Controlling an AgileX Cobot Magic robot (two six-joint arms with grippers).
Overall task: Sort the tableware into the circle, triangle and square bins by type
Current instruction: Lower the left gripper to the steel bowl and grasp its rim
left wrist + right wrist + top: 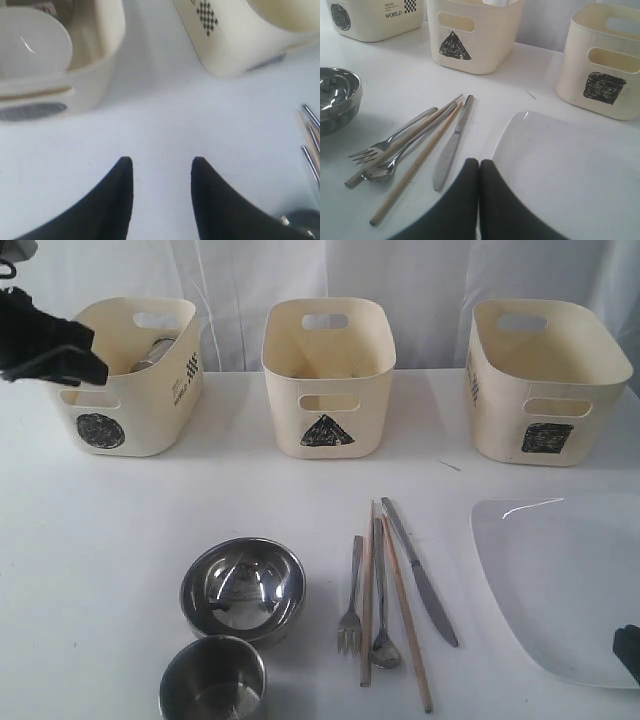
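Far left by circle-marked cream tub (pixel 140 405): left pincer (pixel 162 165) released, empty; round steel bowl (pixel 242 588) lies near-right, nearest this pincer.

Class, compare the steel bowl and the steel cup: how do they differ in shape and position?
The steel bowl is wider, with rounded sides; the steel cup is narrower and straighter-walled. The bowl sits nearer the triangle bin, the cup in front of it. Both are shiny steel, upright.
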